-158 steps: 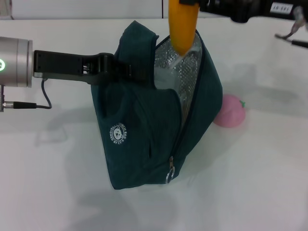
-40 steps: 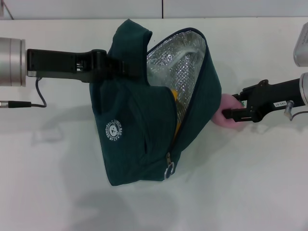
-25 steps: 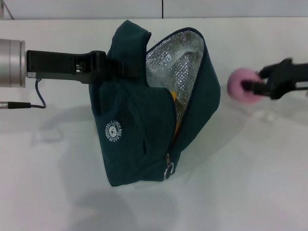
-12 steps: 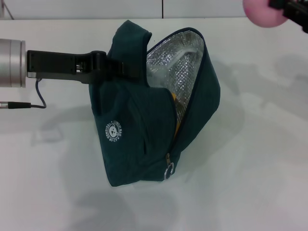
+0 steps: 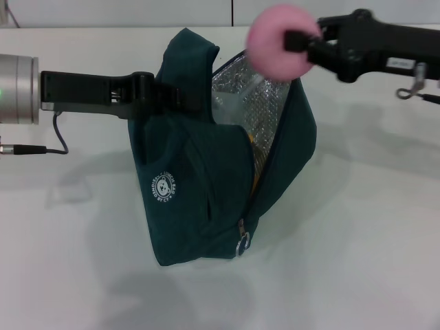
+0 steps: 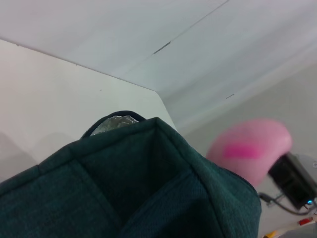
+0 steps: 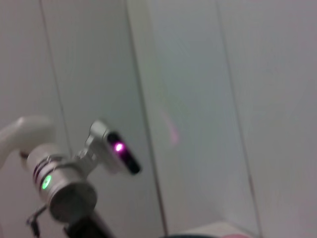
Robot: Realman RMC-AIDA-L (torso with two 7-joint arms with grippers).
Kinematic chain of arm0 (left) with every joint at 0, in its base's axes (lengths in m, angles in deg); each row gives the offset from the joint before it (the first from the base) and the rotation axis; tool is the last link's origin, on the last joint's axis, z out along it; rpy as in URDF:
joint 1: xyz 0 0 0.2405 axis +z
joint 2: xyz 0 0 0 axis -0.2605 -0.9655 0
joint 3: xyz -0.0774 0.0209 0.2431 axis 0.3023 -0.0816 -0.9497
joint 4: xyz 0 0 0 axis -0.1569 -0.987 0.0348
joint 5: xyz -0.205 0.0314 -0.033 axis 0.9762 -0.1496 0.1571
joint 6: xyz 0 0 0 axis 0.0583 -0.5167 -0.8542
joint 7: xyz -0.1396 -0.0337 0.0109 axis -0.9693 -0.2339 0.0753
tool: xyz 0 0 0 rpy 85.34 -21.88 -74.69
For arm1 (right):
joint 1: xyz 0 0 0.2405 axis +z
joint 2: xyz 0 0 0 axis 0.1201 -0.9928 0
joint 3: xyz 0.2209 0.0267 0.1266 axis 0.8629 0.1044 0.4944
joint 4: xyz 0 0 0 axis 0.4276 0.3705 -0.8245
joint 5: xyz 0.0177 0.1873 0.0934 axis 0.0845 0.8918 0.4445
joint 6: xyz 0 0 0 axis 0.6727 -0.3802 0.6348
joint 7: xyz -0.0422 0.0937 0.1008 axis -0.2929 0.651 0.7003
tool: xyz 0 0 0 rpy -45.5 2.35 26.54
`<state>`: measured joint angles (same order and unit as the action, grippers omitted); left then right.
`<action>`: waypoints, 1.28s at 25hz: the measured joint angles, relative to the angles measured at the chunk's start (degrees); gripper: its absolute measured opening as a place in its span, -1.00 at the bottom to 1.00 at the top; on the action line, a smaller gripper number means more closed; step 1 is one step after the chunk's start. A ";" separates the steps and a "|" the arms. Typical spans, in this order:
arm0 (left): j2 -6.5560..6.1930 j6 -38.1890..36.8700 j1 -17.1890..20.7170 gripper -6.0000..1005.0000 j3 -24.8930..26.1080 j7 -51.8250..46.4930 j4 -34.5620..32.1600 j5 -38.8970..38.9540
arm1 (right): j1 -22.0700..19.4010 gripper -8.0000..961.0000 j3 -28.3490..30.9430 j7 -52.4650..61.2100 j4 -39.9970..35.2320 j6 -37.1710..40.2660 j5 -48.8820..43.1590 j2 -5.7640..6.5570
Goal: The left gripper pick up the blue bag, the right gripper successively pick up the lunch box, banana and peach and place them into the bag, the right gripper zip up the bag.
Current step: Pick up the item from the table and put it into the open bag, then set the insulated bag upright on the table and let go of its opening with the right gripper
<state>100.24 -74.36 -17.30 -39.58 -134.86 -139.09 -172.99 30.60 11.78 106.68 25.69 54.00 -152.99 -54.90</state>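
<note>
The blue bag (image 5: 206, 185) hangs open in the middle of the head view, its silver lining (image 5: 251, 103) showing. My left gripper (image 5: 155, 96) is shut on the bag's handle from the left and holds it up. My right gripper (image 5: 302, 42) reaches in from the right, shut on the pink peach (image 5: 278, 48), which hovers just above the bag's open mouth. A strip of the yellow banana (image 5: 253, 141) shows inside the bag. A pale shape of the lunch box (image 5: 230, 110) lies deeper in the lining. In the left wrist view the peach (image 6: 252, 148) sits beyond the bag's fabric (image 6: 124, 188).
The white table (image 5: 357, 247) spreads around the bag. A black cable (image 5: 41, 148) trails from the left arm's silver wrist (image 5: 17, 89). The right wrist view shows walls, a distant silver arm part (image 7: 64, 183), and slivers of the bag's rim and the peach at the bottom edge.
My right gripper lifted the peach from the table beside the bag, raised it up to the right, then carried it left to above the bag's opening. The left arm and bag held still.
</note>
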 joint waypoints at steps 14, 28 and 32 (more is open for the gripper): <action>0.16 0.00 -0.04 -0.92 0.00 -0.01 0.00 0.00 | 2.01 -0.76 -13.49 0.39 -0.07 -7.10 -0.11 -0.04; 0.07 0.00 0.34 -0.92 0.00 0.11 0.00 0.01 | 1.43 0.08 -11.59 0.79 -0.39 -7.33 0.13 0.63; 0.03 0.00 0.37 -0.92 0.00 0.11 0.00 0.02 | 1.34 0.31 -10.35 1.16 -0.41 -6.87 -0.01 1.32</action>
<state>100.28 -74.36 -16.93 -39.58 -134.75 -139.09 -172.98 31.94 1.43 107.83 25.28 47.12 -153.00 -53.58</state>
